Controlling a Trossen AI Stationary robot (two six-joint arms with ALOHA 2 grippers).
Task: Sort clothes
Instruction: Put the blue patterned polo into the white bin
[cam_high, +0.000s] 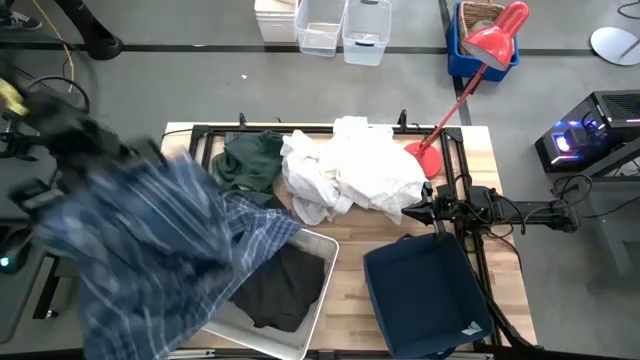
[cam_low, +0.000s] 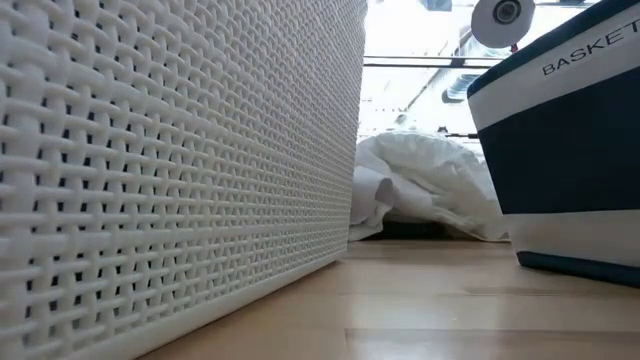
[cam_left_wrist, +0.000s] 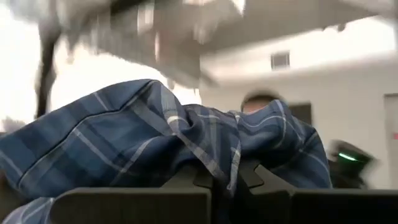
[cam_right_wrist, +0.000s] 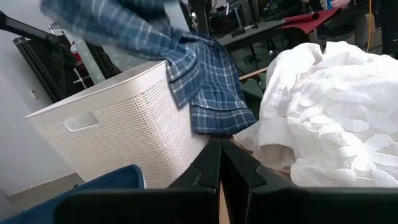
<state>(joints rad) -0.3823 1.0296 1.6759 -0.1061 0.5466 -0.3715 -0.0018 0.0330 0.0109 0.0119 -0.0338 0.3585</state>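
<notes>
My left gripper (cam_left_wrist: 227, 184) is shut on the blue-and-white plaid shirt (cam_high: 150, 240), held high over the table's left side and blurred. The shirt's lower end lies on the white plastic bin's rim (cam_right_wrist: 208, 106). A dark garment (cam_high: 283, 290) lies in that bin (cam_high: 318, 262). A dark green garment (cam_high: 250, 165) and a pile of white pieces (cam_high: 350, 170) lie on the table's far part. My right gripper (cam_right_wrist: 219, 163) is shut beside the white pile's right edge (cam_high: 415, 210); I cannot tell whether it touches it. My left gripper pinches a bunched fold of the plaid shirt (cam_left_wrist: 231, 155) between its two fingers, several layers gathered. The shirt hangs below and spreads wide from the hold, lifted off the table, with its lower end draped over the white bin's far corner (cam_high: 285, 225).
A navy fabric bin (cam_high: 425, 295) stands at the near right, beside the white bin. A red desk lamp (cam_high: 470, 75) leans over the table's far right corner. A black frame (cam_high: 300, 128) runs along the far edge. Clear boxes (cam_high: 345, 25) stand on the floor beyond.
</notes>
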